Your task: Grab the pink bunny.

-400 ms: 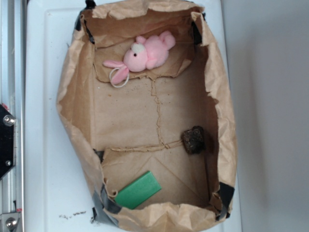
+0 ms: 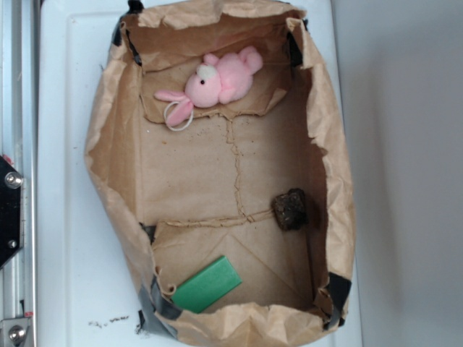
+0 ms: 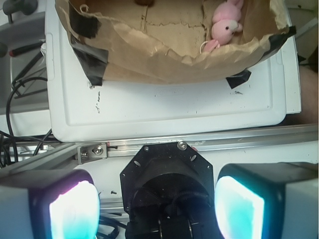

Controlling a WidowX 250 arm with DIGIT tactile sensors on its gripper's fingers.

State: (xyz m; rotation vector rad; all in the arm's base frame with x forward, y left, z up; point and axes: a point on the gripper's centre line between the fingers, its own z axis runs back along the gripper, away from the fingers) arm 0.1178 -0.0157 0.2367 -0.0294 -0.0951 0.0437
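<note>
The pink bunny (image 2: 217, 83) lies on its side at the far end of a brown paper bag (image 2: 108, 144), with a whitish loop (image 2: 178, 116) by its ears. In the wrist view the pink bunny (image 3: 225, 25) shows at the top right, inside the bag (image 3: 164, 69). My gripper (image 3: 157, 206) is open, its two glowing pads wide apart with nothing between them. It hangs over the robot's black base, well short of the bag. The gripper is out of the exterior view.
A dark brown lump (image 2: 290, 209) sits at the bag's right side and a green card (image 2: 207, 284) in its near corner. The bag rests on a white board (image 2: 65, 217). A metal rail (image 3: 199, 144) and cables (image 3: 20, 99) lie near the base.
</note>
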